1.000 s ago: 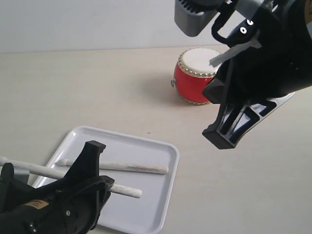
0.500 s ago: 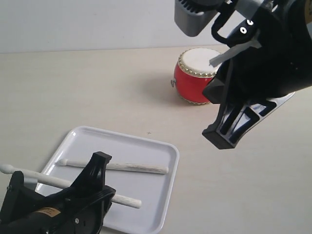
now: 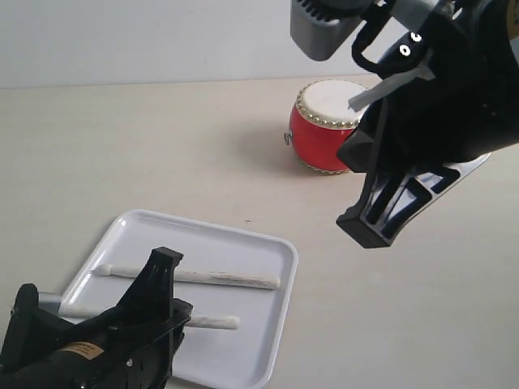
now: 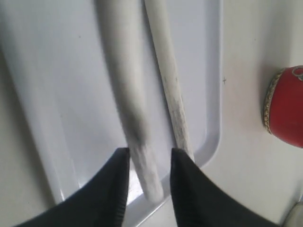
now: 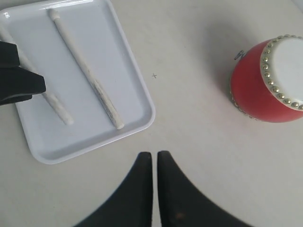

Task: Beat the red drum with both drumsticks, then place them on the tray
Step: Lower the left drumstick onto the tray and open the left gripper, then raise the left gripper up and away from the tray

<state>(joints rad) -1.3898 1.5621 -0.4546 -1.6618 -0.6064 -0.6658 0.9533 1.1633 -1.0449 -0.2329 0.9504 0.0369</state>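
Operator: Sticks down yet? Outside camera first.

Spotter: Yes, by the look of it. Second stick (image 3: 215,322) flat in the tray (image 3: 251,251) now, beside the first stick (image 3: 223,279); held tilted above the rim a second ago, lower half a second ago. Left gripper (image 3: 166,271) low over it. Drum (image 3: 324,130) upright on the table (image 3: 122,146), well apart from the tray. Right gripper (image 3: 369,227) high near the drum, unmoved.

Operator: Left wrist camera?

Spotter: Fingers spread, second stick (image 4: 128,94) between them, blurred, a gap showing on one side. Let go, most likely. First stick (image 4: 168,85) just beside it, almost parallel.

Operator: Right wrist?

Spotter: Fingers pressed nearly together, holding nothing. Both sticks inside the tray (image 5: 33,127), drum (image 5: 267,85) off to one side.

Operator: Meaning?

Spotter: Task as good as finished. Only left: lift the left gripper clear without nudging the second stick.
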